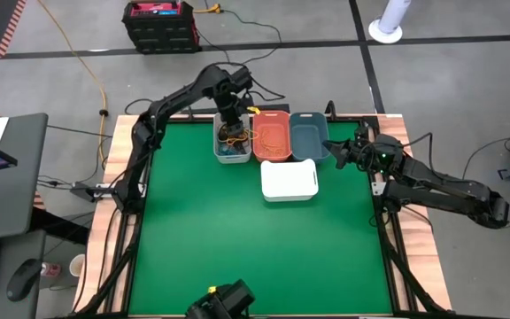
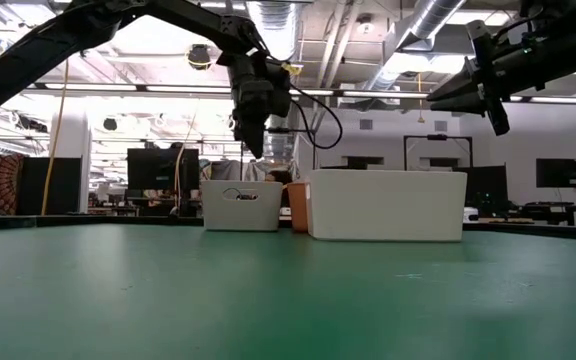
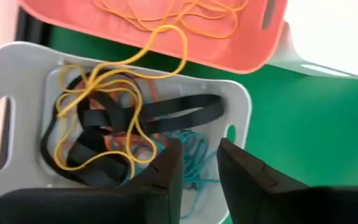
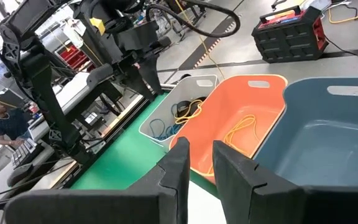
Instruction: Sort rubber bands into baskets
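Observation:
Four baskets stand at the table's far middle: light grey (image 1: pixel 233 140), coral-orange (image 1: pixel 272 135), slate-blue (image 1: pixel 309 135), and white (image 1: pixel 289 180) in front of them. The grey basket (image 3: pixel 17 81) holds a tangle of yellow (image 3: pixel 92 93), black (image 3: pixel 185 109), teal (image 3: pixel 194 149) and red bands. Yellow bands (image 4: pixel 241 130) lie in the coral basket (image 4: pixel 229 118), and one yellow loop (image 3: pixel 166 43) hangs over its rim into the grey one. My left gripper (image 3: pixel 201 165) is open and empty above the grey basket (image 2: pixel 241 205), clear of its rim. My right gripper (image 4: pixel 201 158) is open and empty, raised beside the slate-blue basket (image 4: pixel 328 137).
The slate-blue basket shows no bands inside. The white basket (image 2: pixel 388 205) hides the slate-blue one and part of the coral one in the low view. The green mat (image 1: pixel 255 257) spreads toward the near edge. A person (image 4: pixel 5 124) sits beyond the table's left side.

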Action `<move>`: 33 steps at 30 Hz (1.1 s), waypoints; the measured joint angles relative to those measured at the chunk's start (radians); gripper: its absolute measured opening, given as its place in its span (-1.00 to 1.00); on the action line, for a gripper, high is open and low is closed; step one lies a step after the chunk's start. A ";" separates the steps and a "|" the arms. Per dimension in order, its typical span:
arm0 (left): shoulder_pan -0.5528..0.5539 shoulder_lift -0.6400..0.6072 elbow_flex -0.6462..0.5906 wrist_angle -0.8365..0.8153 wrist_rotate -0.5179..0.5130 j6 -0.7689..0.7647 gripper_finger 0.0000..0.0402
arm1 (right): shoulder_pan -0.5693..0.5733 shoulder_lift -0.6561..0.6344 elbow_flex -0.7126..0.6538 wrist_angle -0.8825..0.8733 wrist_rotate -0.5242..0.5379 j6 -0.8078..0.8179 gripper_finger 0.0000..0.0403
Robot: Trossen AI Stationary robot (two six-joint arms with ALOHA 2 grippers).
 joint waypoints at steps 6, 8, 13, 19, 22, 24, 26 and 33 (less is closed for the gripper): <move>-0.013 -0.065 0.000 -0.049 -0.080 -0.042 -0.70 | 0.000 0.000 0.000 0.001 0.000 0.023 -0.52; -0.012 -0.119 0.000 -0.041 -0.114 -0.078 -0.72 | 0.000 0.000 0.000 0.001 0.000 0.022 -0.52; -0.012 -0.259 0.000 0.053 -0.182 -0.169 -0.74 | 0.000 0.000 0.000 0.001 0.000 0.012 -0.52; -0.042 -0.352 0.000 0.109 -0.230 -0.245 -0.74 | 0.000 0.000 0.000 0.002 0.000 0.008 -0.52; -0.087 -0.361 0.000 0.133 -0.288 -0.256 -0.74 | 0.000 0.000 0.000 0.003 0.000 0.015 -0.52; -0.129 -0.359 0.000 0.154 -0.320 -0.255 -0.74 | 0.000 0.000 0.000 0.003 0.000 0.015 -0.52; -0.175 -0.360 -0.027 0.201 -0.372 -0.250 -0.74 | 0.000 0.000 0.000 0.003 0.000 0.015 -0.52; -0.257 -0.519 -0.443 0.560 -0.429 -0.300 -0.74 | 0.000 0.000 0.000 0.002 0.000 0.026 -0.52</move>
